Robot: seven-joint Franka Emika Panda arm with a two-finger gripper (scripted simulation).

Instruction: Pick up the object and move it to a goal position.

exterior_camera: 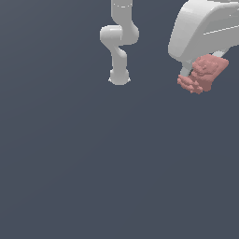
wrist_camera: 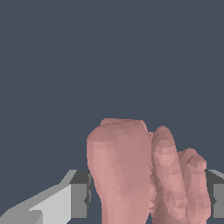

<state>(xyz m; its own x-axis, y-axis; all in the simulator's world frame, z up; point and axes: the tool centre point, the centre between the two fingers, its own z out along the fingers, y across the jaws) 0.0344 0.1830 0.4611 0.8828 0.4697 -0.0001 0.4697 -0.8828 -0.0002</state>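
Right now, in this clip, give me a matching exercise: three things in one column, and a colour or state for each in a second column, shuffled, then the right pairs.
Things:
1. pink chunk
2. hand
3. arm base

Colour or state:
A. white, standing far back in the exterior view, touching nothing pink
B. salmon-pink, lumpy, held up
C. grey fingers closed on either side of something

Pairs: 1-B, 2-C, 3-A
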